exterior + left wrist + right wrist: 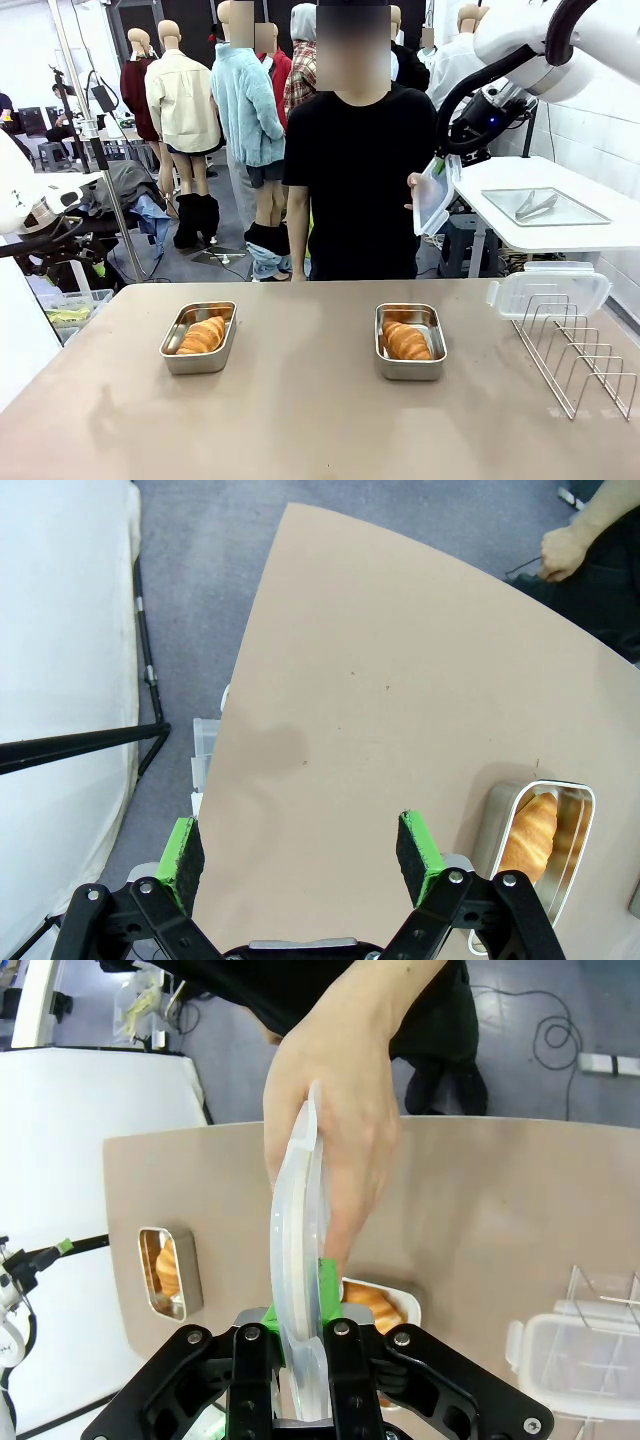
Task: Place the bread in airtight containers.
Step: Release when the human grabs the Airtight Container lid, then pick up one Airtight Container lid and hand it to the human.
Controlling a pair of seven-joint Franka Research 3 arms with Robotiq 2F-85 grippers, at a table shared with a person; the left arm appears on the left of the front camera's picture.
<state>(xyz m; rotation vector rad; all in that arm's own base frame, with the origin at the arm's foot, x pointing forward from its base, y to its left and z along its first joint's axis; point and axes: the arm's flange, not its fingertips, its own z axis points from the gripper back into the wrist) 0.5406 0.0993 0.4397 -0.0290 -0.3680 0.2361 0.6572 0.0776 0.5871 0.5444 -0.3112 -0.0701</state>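
Note:
Two steel airtight containers stand on the tan table, each with a golden bread croissant inside: the left container [199,340] with bread [204,335], and the right container [410,344] with bread [406,341]. My right gripper [440,172] hangs high at the far right, shut on a clear plastic lid [434,197]. In the right wrist view that lid [295,1260] stands edge-on between the right gripper's [297,1312] green pads, and a person's hand [335,1110] grasps it too. My left gripper [300,855] is open over the table's left edge, with a container [535,830] to its lower right.
A wire rack [580,352] stands at the table's right, with a second clear lid [548,292] behind it. A white side table [560,230] at the far right carries a flat tray with tongs [538,205]. The person stands at the far side, centre.

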